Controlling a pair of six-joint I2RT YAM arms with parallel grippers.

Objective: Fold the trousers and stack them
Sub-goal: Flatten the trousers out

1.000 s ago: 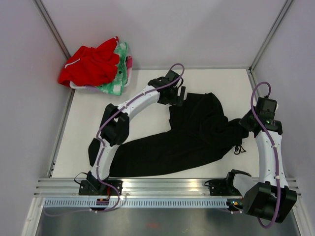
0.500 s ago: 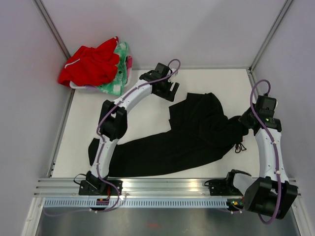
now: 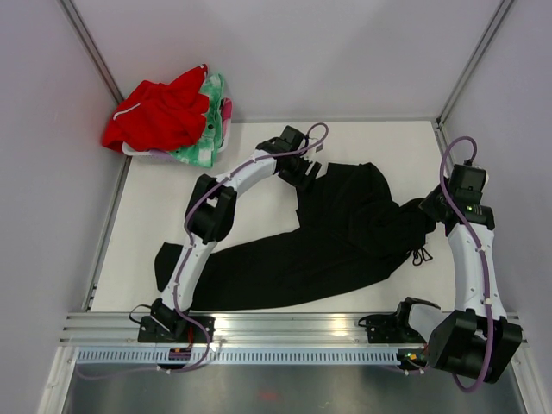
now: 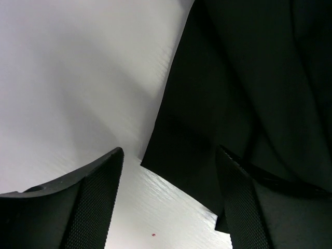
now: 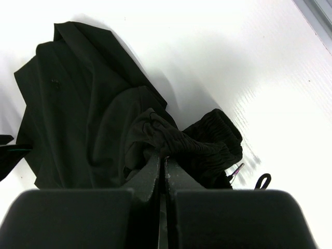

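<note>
Slippage is the danger: trousers sprawl crumpled at centre frame. At right, the right gripper pinches only a bunched waist fold. The left gripper, fingers apart, straddles a thin corner and may catch one layer or bare table.

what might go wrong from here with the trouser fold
1. The left pincer is open over just a corner of the trousers; closing there may catch only a thin edge that slips out.
2. The right pincer is shut on a bunched wad of waistband, so a pull may drag creases into the fold.
3. The loose drawstring lies beside that grip and could snag.
</note>
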